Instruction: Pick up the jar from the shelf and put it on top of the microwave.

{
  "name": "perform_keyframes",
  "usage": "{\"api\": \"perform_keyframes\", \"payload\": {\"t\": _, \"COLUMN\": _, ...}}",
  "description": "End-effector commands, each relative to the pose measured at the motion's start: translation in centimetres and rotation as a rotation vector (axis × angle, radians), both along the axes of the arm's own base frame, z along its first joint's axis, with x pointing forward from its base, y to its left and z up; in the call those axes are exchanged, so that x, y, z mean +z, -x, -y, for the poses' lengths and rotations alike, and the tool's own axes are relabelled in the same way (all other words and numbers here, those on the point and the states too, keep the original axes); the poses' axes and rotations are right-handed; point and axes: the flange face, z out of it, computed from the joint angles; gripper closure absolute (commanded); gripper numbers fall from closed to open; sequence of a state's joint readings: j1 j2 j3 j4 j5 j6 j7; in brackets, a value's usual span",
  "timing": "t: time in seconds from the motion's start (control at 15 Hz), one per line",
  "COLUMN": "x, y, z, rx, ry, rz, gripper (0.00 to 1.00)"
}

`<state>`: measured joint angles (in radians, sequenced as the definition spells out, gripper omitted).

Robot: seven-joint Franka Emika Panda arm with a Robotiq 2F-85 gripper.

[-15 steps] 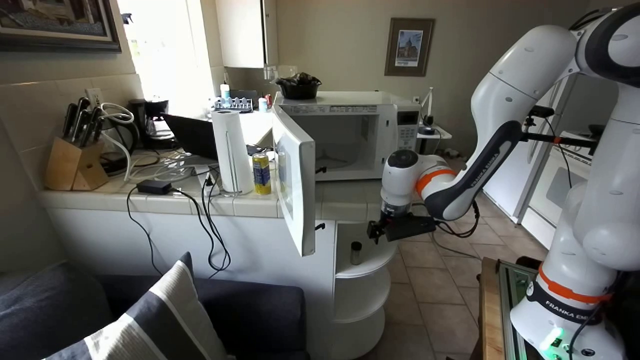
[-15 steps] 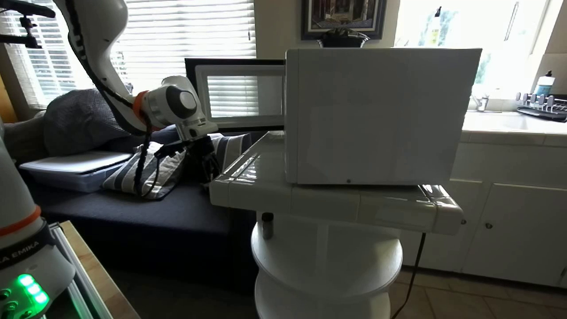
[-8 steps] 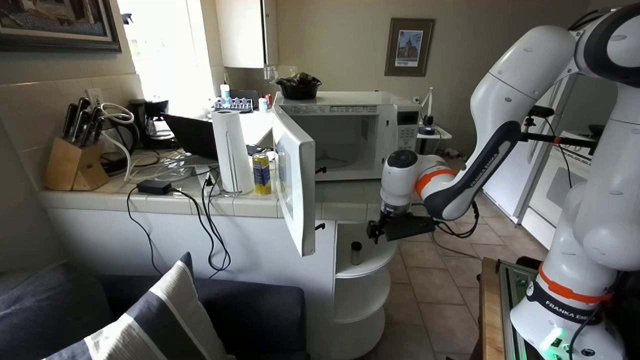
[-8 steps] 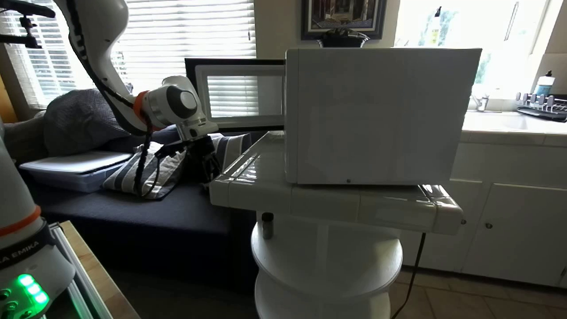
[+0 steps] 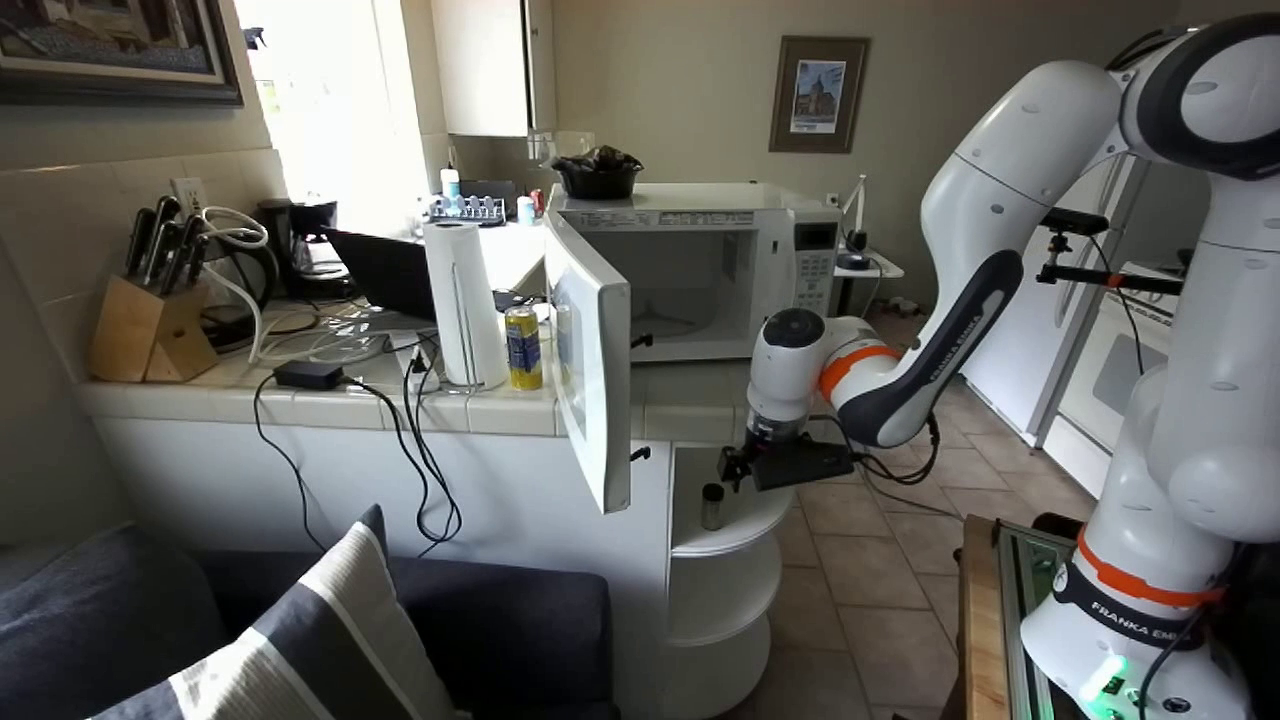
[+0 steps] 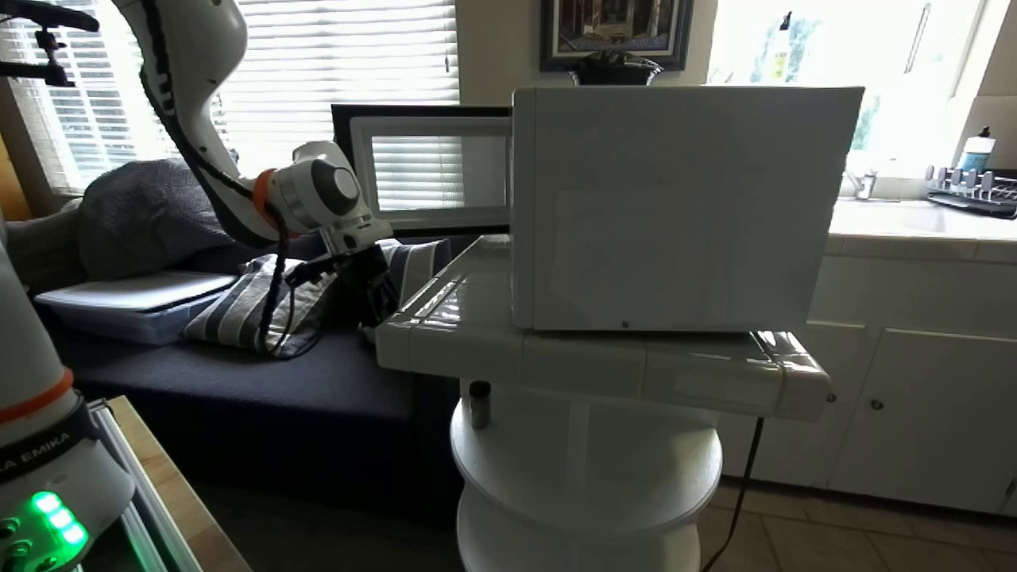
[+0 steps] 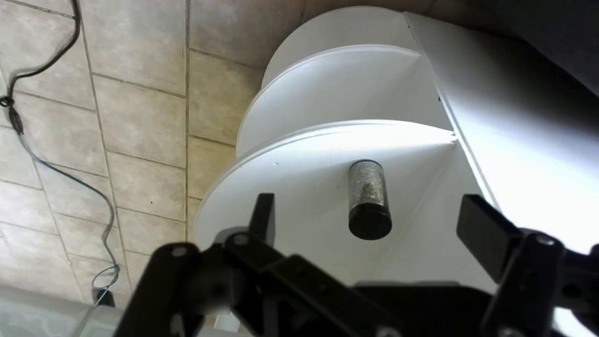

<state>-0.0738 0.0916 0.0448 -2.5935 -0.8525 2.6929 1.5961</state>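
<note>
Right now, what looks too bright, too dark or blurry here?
In an exterior view, the window is washed out; in an exterior view, the sofa fades into shadow at its base; in the wrist view, the panel glares and the fingers look blurrier than the jar.

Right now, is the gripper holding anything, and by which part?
Nothing is held: the gripper is open, and the jar stands upright on the shelf.

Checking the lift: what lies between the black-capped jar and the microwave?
The tiled countertop: both exterior views show the microwave on it and the jar on the shelf below.
</note>
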Motion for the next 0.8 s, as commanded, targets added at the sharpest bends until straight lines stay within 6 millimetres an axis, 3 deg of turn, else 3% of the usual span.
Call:
{"api": "perform_keyframes", "payload": {"t": 0.0, "x": -3.1, "y": -1.5, "z": -1.2, "rx": -0.089, "ry": 0.011, "rz": 0.051, "gripper": 0.00}}
{"api": "perform_keyframes", "payload": {"t": 0.33, "x": -6.1, "y": -3.8, "z": -2.4, "rx": -0.197, "ry": 0.085, "rz": 0.156, "gripper": 0.00}}
{"api": "perform_keyframes", "payload": {"t": 0.73, "x": -14.1, "y": -4.8, "z": -4.0, "rx": -0.211, "ry": 0.272, "rz": 0.234, "gripper": 0.00}}
